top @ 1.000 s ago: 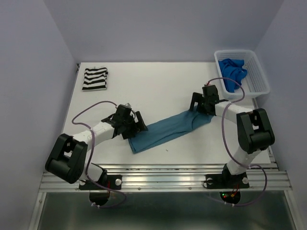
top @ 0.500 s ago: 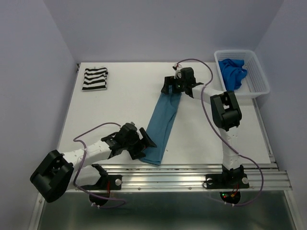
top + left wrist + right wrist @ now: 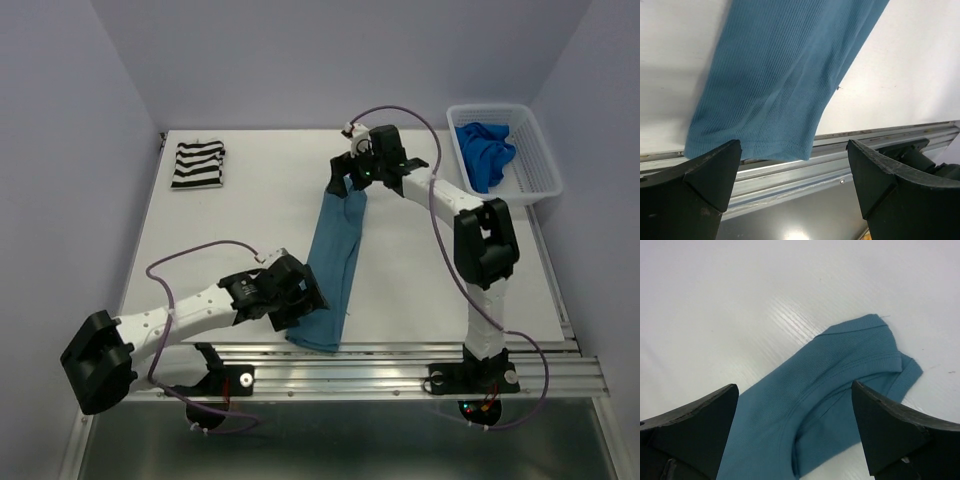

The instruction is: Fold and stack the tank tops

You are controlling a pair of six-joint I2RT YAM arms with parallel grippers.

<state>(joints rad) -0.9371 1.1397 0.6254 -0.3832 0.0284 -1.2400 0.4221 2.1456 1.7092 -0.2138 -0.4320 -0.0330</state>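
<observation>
The teal tank top (image 3: 337,255) lies as a long strip from the table's middle back to its front edge. My right gripper (image 3: 351,184) hovers open over its strap end (image 3: 840,370), fingers either side, nothing gripped. My left gripper (image 3: 297,307) stands open above the hem (image 3: 770,130), which laps over the front rail. In the wrist views the right gripper (image 3: 795,390) and the left gripper (image 3: 792,150) both show wide gaps. The striped tank top (image 3: 198,165) lies folded at the far left. The royal blue tank top (image 3: 484,151) is bunched in the basket.
A white lattice basket (image 3: 541,156) stands at the far right corner. The metal front rail (image 3: 860,155) runs just below the hem. Purple cables loop from both arms. Walls close in the left, right and back.
The teal top has swung from lying diagonally across the table to running front to back. My right gripper moved far and left, my left gripper toward the near edge.
</observation>
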